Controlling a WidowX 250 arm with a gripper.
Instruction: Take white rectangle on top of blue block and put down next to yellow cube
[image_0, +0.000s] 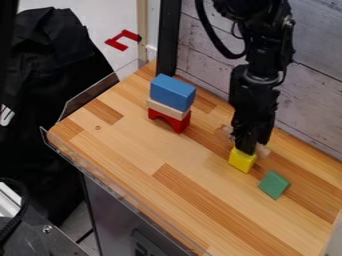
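At the left of the worktop (175, 174) stands a stack, and there lies my first trouble. Another pale piece (167, 109) is sandwiched in it, lying on the red arch (171, 120) with the blue block (172, 92) on top of it. (My orders put the white piece above the blue; it is no longer there.) If I drag that pale piece out as it lies, the blue block will probably ride along, tip and drop. Closing a little too low could catch the red arch as well, and the whole stack might slide or topple.

Further right, well apart from the stack, my gripper (247, 148) hangs down right at the yellow cube (242, 161). It is partly open; whether it is gripping anything I can't make out from this angle, nor whether it touches the cube. If it does, a sideways start towards the stack could shove the cube and spoil my landmark, so I'd rise straight up first. Pale wood (263, 151) shows partly hidden behind me; I could knock it on the way, and it is my target.

Rightmost is the green block (274, 184), near the cube. Should I set the rectangle down on that side, too little room could make it land tilted against the green.
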